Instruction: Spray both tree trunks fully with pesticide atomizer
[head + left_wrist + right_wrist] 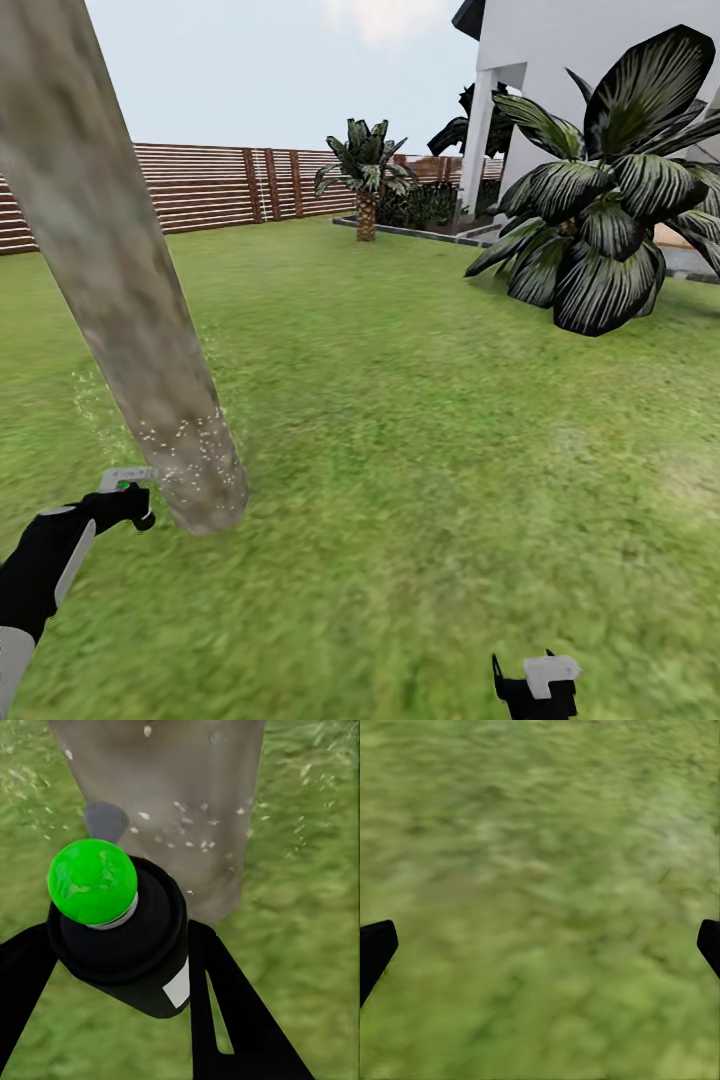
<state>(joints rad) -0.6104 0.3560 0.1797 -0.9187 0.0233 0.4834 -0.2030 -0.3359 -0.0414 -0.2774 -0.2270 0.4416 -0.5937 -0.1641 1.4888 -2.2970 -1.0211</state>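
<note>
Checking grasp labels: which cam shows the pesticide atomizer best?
Left wrist view: the pesticide atomizer is close up, green cap toward the speckled tree trunk, clamped in the left claw. In the head view it is a tiny whitish shape beside the trunk. The right wrist view looks down on grass.

A broad-leaved striped plant (605, 215) stands near a small palm (365, 180).
</note>
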